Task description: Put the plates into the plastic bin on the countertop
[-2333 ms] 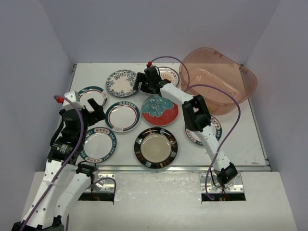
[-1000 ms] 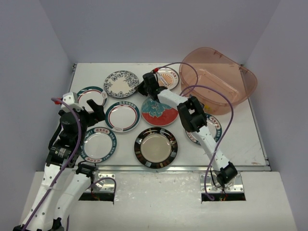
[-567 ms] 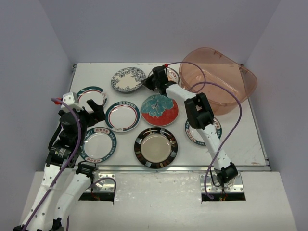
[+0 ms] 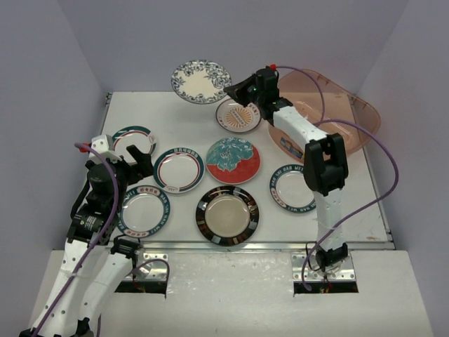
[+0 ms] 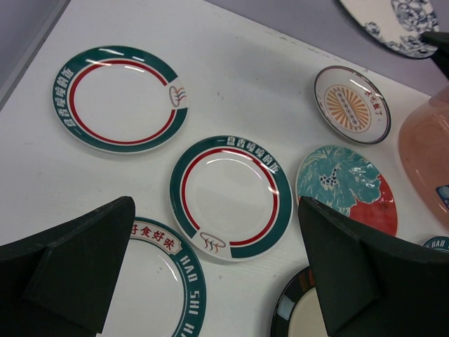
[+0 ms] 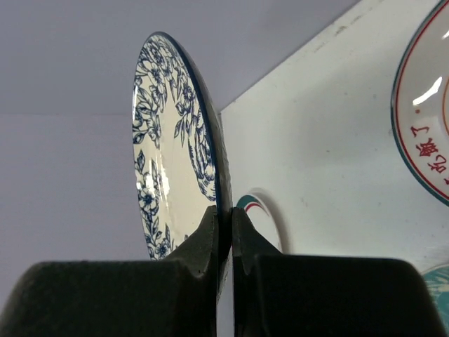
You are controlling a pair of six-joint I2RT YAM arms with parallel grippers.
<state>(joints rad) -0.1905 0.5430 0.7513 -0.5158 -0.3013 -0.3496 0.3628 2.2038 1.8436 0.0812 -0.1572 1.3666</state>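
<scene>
My right gripper (image 4: 235,89) is shut on the rim of the blue-patterned plate (image 4: 201,81), which hangs in the air above the countertop's (image 4: 351,203) far edge, left of the plastic bin (image 4: 367,116). In the right wrist view the plate (image 6: 168,147) stands on edge, pinched between the fingers of the gripper (image 6: 224,214). Several plates lie flat: orange-centred (image 4: 238,116), floral (image 4: 233,161), black-rimmed (image 4: 227,215), and teal-rimmed ones (image 4: 179,169) (image 4: 295,187). My left gripper (image 5: 216,232) is open above the plates at the left.
Two more teal-rimmed plates (image 4: 135,140) (image 4: 144,210) lie near the left arm. Grey walls close in the countertop at the back and sides. A purple cable (image 4: 379,161) loops from the right arm over the bin's near side.
The right gripper has lifted the blue-patterned plate off the countertop and carried it up and to the right, uncovering the orange-centred plate and the right-hand teal plate. The left arm has stayed put.
</scene>
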